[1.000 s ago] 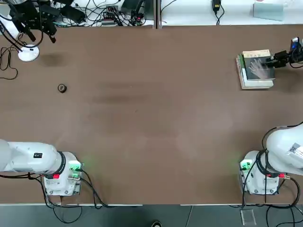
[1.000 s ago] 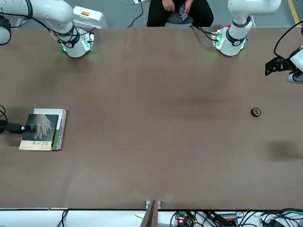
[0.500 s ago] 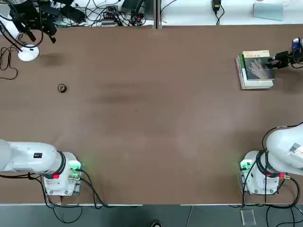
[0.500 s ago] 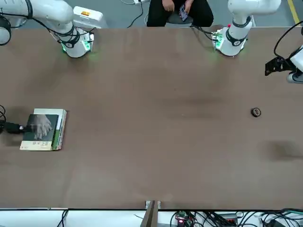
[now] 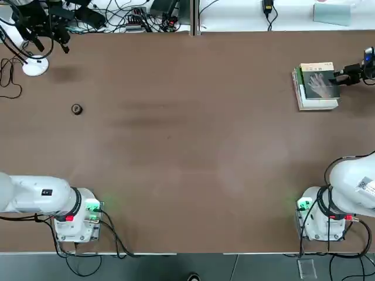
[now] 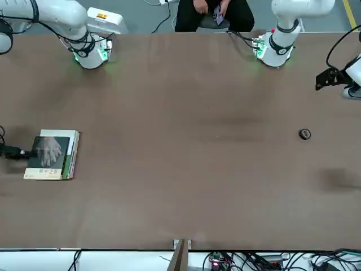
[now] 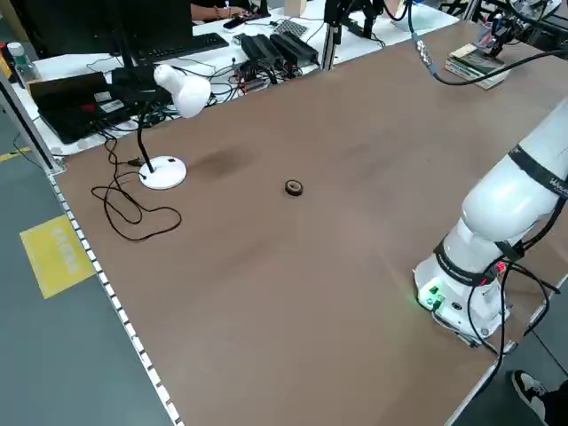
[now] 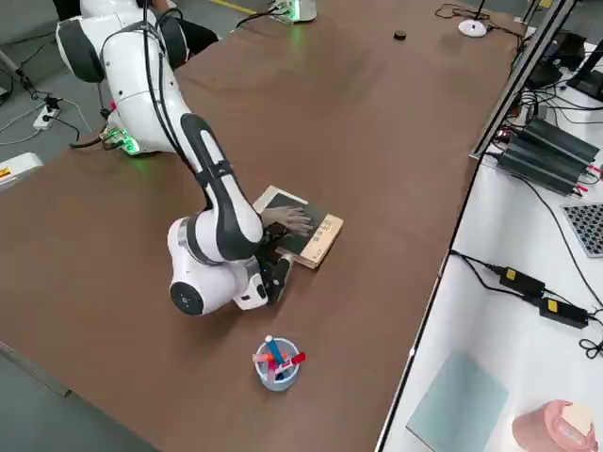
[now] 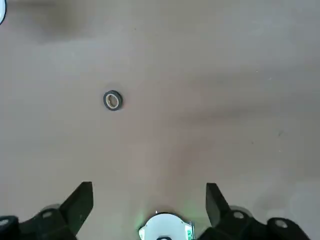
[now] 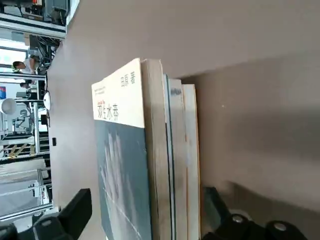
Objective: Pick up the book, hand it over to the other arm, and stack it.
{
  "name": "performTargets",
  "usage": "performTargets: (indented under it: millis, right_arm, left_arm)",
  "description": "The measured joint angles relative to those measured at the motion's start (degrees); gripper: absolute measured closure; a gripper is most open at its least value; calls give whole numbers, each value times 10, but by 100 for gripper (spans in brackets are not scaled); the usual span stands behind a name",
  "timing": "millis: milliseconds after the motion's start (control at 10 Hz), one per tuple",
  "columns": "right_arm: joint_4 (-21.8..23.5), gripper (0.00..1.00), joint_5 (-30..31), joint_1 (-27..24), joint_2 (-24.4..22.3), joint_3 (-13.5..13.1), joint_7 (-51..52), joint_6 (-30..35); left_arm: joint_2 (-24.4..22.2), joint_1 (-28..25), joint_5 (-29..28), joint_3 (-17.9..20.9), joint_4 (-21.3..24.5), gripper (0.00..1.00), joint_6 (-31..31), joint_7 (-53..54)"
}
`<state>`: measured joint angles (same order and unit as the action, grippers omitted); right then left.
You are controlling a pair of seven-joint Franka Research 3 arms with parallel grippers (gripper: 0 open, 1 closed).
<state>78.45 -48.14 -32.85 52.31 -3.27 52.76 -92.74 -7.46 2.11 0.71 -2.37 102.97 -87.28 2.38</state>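
Where stacked, flat papery book [image 5: 321, 85].

The table [image 5: 187, 140] is viewed from overhead in the top view and from across, facing the robot, in the front view. Raised diagonal side views share its surface. Downward close-range framing is provided at the left wrist; the book stack [image 10: 172, 150] is viewed side-on, nearby, at the right.

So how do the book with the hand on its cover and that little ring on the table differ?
The book is flat and rectangular, while the ring is small and round. The book lies on top of other books; the ring sits directly on the table. The book has the right gripper around its stack, whereas the ring has no gripper at it. Both have some dark colouring.
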Motion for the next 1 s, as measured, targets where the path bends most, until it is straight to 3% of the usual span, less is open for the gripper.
performTargets:
  millis: [600,1000]
  right_arm:
    - [-37,0,14,-5,-8,-14,0,67]
    - [-89,0,109,-3,-37,-9,0,79]
  left_arm:
    - [0,0,0,0,0,1,0,0]
    - [0,0,0,0,0,1,0,0]
